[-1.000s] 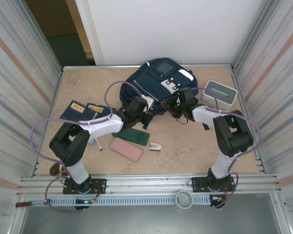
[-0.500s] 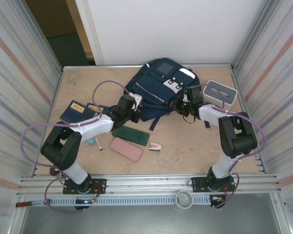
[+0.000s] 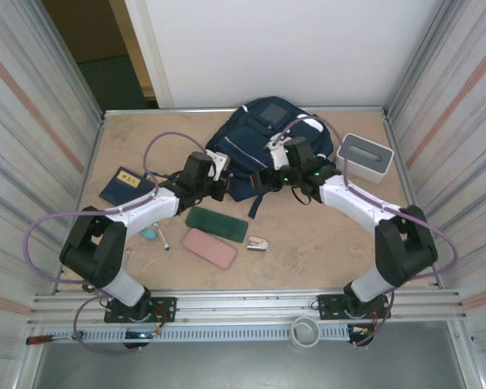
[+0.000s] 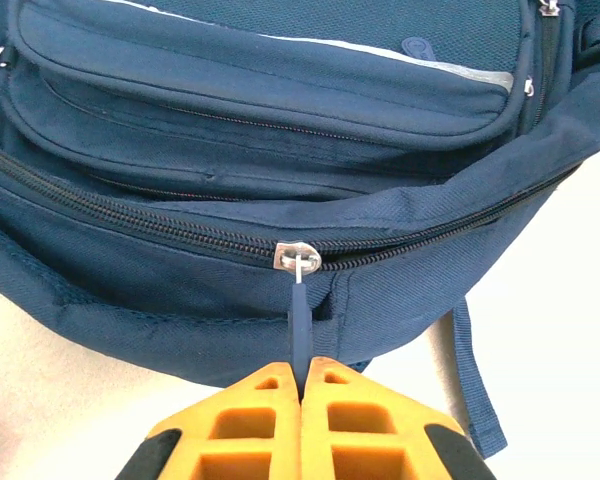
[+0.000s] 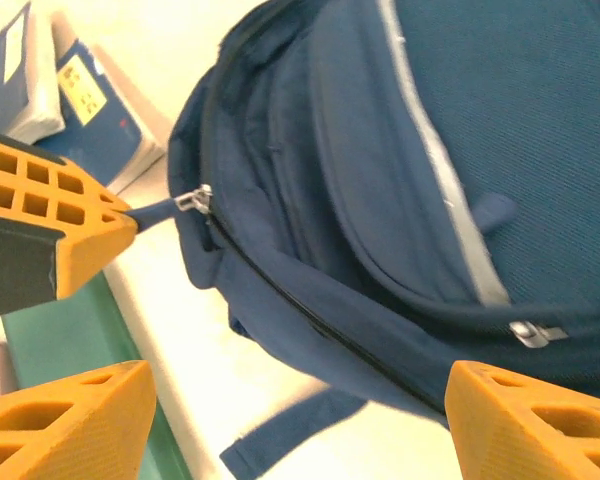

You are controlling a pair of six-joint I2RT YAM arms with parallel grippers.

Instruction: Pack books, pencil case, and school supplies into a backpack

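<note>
1. Swinging away from the white box point(image 3: 364, 156), the right gripper point(image 3: 265, 180) now hangs over the near edge of the backpack point(image 3: 259, 134), jaws spread wide, holding nothing
2. Left gripper point(image 4: 302, 368), drawn further left, is clamped tight on the zip pull point(image 4: 299, 315)
3. On the table point(image 3: 324, 235) the backpack sits far-centre; books point(image 3: 123, 183) lie to its left, pen point(image 3: 160, 238) and stapler point(image 3: 257, 242) nearer the arms
</note>
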